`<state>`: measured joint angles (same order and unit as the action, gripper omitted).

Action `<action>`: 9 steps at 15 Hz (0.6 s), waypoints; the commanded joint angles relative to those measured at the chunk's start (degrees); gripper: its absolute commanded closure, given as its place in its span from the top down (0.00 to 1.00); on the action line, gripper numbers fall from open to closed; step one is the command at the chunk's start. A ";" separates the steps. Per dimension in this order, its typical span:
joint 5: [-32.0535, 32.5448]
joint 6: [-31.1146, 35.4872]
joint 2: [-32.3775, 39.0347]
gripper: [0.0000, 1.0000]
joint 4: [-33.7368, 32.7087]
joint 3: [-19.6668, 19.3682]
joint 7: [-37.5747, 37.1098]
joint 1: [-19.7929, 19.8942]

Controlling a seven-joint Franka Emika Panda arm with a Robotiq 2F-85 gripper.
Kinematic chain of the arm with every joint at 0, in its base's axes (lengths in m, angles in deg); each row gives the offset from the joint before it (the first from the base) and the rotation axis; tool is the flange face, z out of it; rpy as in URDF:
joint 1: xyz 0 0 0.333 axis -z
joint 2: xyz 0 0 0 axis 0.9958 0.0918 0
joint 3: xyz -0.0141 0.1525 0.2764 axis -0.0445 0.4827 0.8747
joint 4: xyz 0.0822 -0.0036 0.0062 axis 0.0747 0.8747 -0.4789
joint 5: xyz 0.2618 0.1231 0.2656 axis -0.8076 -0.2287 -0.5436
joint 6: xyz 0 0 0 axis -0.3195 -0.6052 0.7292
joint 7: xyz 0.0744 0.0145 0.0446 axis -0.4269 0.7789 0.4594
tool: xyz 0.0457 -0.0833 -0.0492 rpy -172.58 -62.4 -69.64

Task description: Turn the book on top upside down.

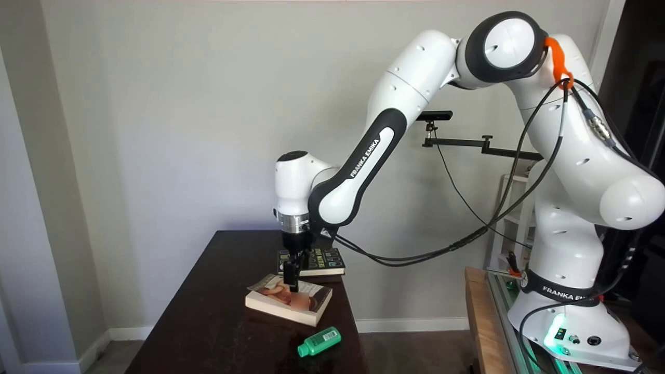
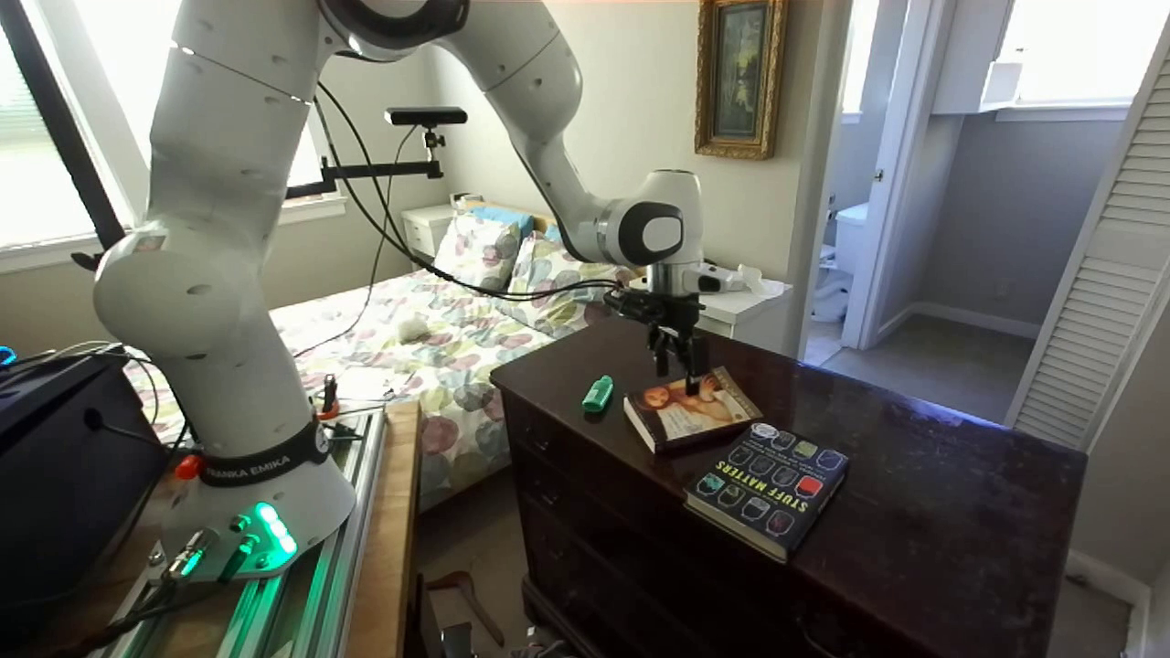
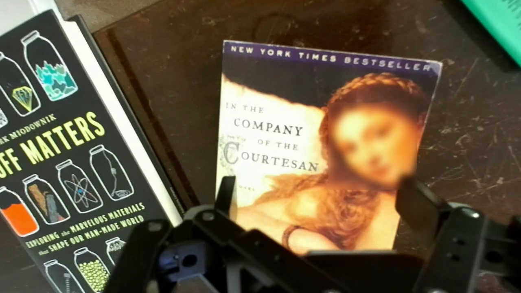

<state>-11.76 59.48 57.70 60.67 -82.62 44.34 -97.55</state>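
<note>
On the dark dresser top (image 2: 932, 493), the paperback (image 3: 317, 154) to be turned is laid cover up, between a black hardcover (image 2: 768, 489) and a green bottle (image 2: 598, 395). Over it the gripper (image 3: 319, 183) is held with fingers (image 3: 419, 207) spread, one near each long edge, presumably so that the paperback can be pinched across and flipped. In the wrist view its lower end is hidden by the gripper, the bottle and hardcover are cut off, and whether either edge is touched cannot be told.
</note>
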 commanded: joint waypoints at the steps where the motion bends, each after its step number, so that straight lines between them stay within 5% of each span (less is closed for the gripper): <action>1: 4.14 3.74 0.84 1.00 1.54 -2.07 -4.06 -3.55; 9: 12.35 7.66 4.24 1.00 2.24 -6.83 -9.76 -10.11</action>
<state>-2.98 65.05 60.76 62.52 -87.18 37.63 -105.13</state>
